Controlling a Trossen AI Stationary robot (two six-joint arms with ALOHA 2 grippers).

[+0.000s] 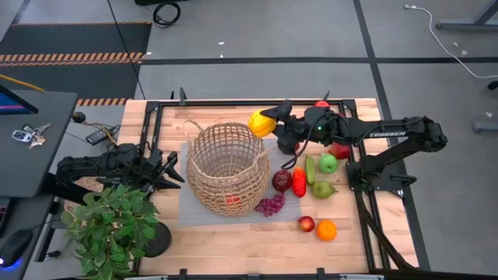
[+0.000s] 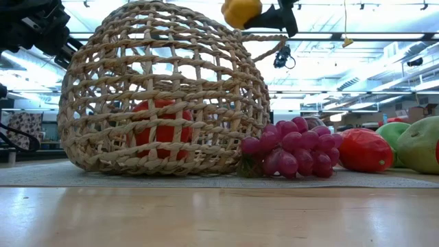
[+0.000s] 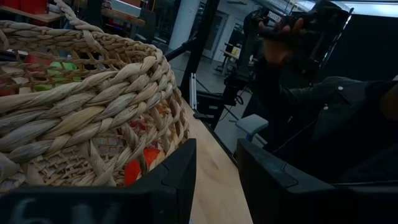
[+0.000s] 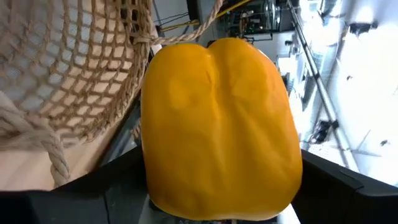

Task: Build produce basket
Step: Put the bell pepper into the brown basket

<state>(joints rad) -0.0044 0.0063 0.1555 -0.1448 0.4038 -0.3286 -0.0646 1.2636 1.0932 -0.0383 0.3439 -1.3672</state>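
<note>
One yellow pepper (image 1: 261, 123) sits in my right end effector (image 1: 272, 124), gripped, hovering just beside the basket (image 1: 226, 167) rim; the opening faces up. Left end effector (image 1: 167, 169) waits partly parted, empty.

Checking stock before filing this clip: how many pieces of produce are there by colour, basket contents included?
Yellow pepper: 1
Orange: 1
Purple grapes: 1 bunch
Green: 3
Red or dark red: 7, one inside the basket
Total: 13
</note>
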